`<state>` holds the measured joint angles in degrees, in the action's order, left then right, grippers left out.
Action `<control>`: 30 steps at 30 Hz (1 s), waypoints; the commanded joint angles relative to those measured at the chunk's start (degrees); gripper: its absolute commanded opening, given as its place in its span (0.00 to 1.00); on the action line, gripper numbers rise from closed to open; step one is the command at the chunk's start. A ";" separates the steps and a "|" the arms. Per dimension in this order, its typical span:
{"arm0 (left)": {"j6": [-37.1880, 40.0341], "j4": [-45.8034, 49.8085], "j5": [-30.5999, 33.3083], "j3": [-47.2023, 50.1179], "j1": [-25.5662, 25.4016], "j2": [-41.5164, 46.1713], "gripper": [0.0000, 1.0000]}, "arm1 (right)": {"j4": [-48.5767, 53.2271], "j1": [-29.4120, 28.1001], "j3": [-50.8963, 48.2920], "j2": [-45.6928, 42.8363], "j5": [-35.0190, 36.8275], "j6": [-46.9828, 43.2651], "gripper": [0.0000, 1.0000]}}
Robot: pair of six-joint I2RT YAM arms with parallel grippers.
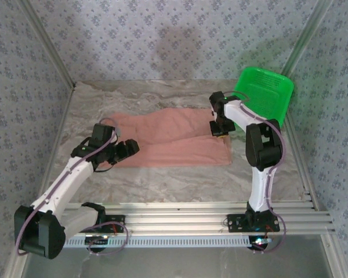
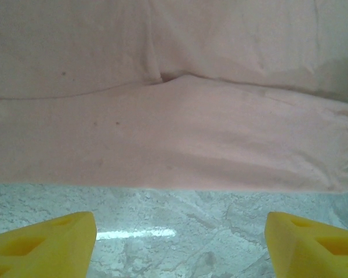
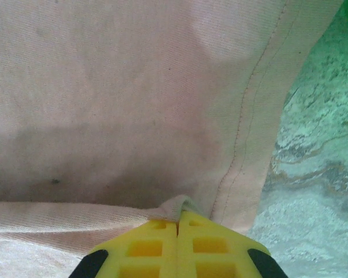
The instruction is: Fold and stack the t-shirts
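A: Where's the shirt?
B: The pink t-shirt [image 1: 174,142] lies in a long band across the middle of the marbled surface [image 1: 180,179], between the two arms. Its right end is near the green basket [image 1: 265,95], not in it.
A: Right jaws?
B: Pressed together, pinching a small fold of the t-shirt at its right end, just beside a stitched hem. In the right wrist view the yellow fingers [image 3: 156,246] meet on the cloth.
A: Left jaws?
B: Spread wide, holding nothing. In the left wrist view the yellow fingertips [image 2: 43,243] are over bare surface, with the shirt's edge just ahead. The top view has the left arm [image 1: 75,168] at the shirt's left end.
A: Touching the cloth?
B: No.
A: Basket?
B: Tilted up at the far right corner, beside the right arm [image 1: 261,156].
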<state>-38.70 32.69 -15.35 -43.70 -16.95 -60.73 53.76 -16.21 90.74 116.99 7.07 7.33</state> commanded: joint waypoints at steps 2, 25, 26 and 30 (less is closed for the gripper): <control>-1.17 -2.16 0.64 1.89 -0.62 1.05 0.77 | 1.74 -0.03 3.59 2.52 4.02 -2.14 0.16; -5.75 -7.39 6.50 -3.14 6.94 -19.09 0.53 | -16.99 -1.90 -18.45 -13.23 -22.82 16.20 0.34; -5.39 -8.15 6.80 -3.52 7.41 -20.70 0.50 | -18.14 -1.82 -19.36 -12.21 -22.32 17.54 0.32; -6.02 -9.42 7.41 -2.90 8.38 -24.47 0.43 | -18.86 -2.50 -21.70 -10.00 -17.11 18.99 0.28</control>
<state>-44.66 24.51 -9.37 -45.91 -8.99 -83.92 37.30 -18.37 69.97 106.76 -11.27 22.81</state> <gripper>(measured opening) 0.432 0.288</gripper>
